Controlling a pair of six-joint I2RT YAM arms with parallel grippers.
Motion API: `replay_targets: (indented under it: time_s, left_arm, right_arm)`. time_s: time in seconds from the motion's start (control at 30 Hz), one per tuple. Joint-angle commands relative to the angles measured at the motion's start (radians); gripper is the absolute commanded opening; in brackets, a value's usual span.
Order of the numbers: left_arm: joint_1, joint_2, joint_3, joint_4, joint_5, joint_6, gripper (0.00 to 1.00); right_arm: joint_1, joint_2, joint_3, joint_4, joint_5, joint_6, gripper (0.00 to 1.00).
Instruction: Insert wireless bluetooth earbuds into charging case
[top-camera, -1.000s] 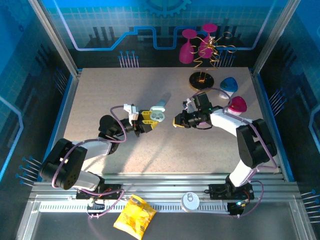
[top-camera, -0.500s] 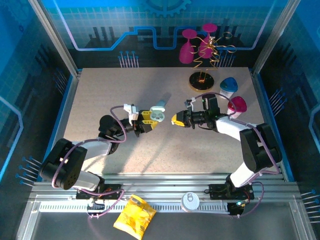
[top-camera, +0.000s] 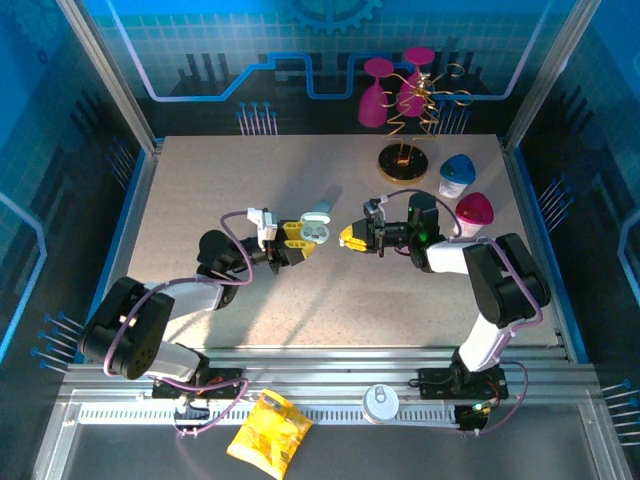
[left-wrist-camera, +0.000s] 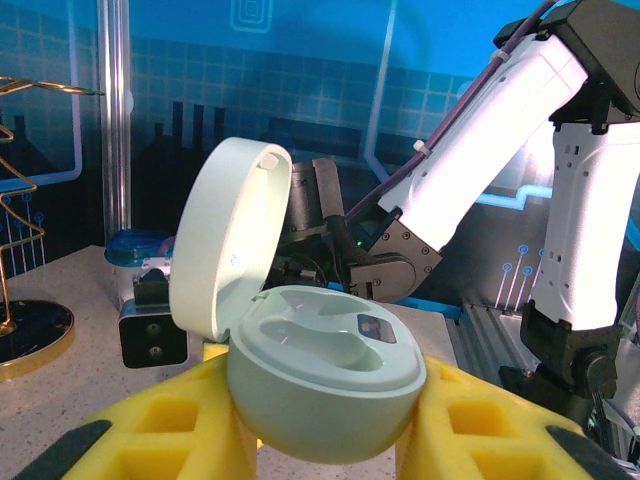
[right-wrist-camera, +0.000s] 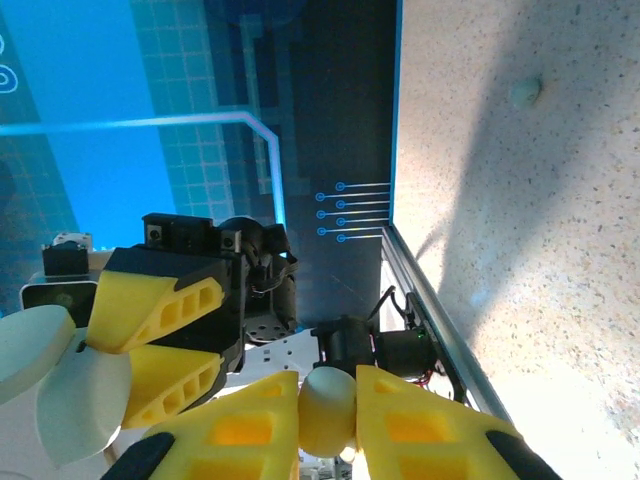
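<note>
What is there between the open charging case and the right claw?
Nothing: the top view shows bare table in the gap between the charging case and the right claw holding an earbud.

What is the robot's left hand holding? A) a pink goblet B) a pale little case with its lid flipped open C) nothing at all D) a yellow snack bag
B: the left hand squeezes a pale case between its yellow fingers, and the lid stands open.
</note>
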Motion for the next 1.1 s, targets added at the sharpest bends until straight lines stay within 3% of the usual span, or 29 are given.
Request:
replay_targets:
  time_s: [0.0,0.27,0.67,0.93,1.07]
  left_arm:
    - [0.011,-0.02,0.013,0.015,-0.007,0.013,0.32]
    - [0.011,-0.024,0.01,0.013,-0.006,0.015,0.32]
    - [0.012,-0.023,-0.001,0.026,-0.009,0.02,0.32]
    - [0.011,-0.02,0.0,0.031,-0.008,0.014,0.32]
    - [0.011,-0.013,0.002,0.034,-0.012,0.015,0.32]
  right_arm:
    - [-0.004,0.006,-0.009,0.085,-0.026,0.046,0.15]
    - [-0.008,-0.032,-0.045,0.047,0.087,0.132,0.13]
    - [-0.001,-0.157,-0.031,-0.26,0.19,-0.044,0.14]
    - [0.0,-0.122,-0.076,0.009,0.186,0.155,0.14]
    - [0.006,-0.161,-0.072,-0.039,0.197,0.12,0.14]
